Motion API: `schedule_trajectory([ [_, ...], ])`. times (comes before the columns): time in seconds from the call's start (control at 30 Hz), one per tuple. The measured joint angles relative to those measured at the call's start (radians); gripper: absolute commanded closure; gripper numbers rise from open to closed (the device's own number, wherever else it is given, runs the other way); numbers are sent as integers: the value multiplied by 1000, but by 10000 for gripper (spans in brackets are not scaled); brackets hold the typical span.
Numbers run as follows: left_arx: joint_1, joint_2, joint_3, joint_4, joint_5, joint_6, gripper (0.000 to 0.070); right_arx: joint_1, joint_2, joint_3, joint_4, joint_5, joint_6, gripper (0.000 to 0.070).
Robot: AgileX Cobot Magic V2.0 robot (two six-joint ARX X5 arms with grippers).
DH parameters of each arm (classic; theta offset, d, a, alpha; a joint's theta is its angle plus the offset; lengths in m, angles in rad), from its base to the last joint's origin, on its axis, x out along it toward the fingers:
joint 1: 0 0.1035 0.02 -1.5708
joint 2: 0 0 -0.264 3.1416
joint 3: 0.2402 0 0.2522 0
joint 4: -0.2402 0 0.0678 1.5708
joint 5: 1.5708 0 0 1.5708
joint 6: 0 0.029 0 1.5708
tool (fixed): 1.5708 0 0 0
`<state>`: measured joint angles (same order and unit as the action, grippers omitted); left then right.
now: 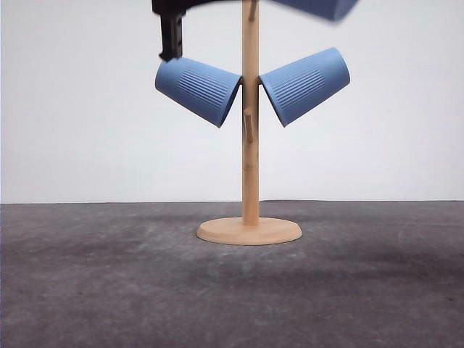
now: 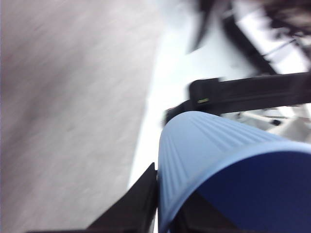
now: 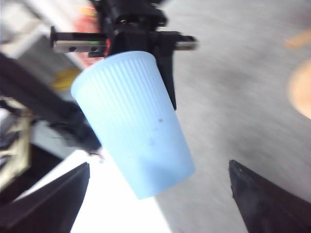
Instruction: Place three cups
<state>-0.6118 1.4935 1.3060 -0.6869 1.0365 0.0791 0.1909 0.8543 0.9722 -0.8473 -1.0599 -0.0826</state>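
Light-blue ribbed cups hang on a wooden stand [image 1: 250,145] that rises from a round base on the dark grey table [image 1: 109,290]. In the front view one cup [image 1: 197,90] tilts off the post toward 9 o'clock, its mouth against the post, and a second cup [image 1: 305,85] mirrors it toward 3 o'clock. A third cup [image 1: 319,7] shows blurred at about 1 o'clock, cut by the frame. The left tool [image 1: 172,40] hangs just above the 9 o'clock cup — its dark fingers pinch the rim of the third cup. In the left wrist view a cup [image 2: 218,170] fills the space beside a black finger [image 2: 136,204]. The right tool [image 3: 160,194] is spread wide, holding nothing, with a cup [image 3: 136,121] beyond it.
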Motion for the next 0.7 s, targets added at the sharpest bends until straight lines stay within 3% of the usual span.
schedule_trajectory([
  [0.23,13,-4,0,21,122,7,691,37,96,0,24,-142,-20,119],
  [0.7,14,-4,0,24,219,29,690,224,164,0,70,-149,-47,120],
])
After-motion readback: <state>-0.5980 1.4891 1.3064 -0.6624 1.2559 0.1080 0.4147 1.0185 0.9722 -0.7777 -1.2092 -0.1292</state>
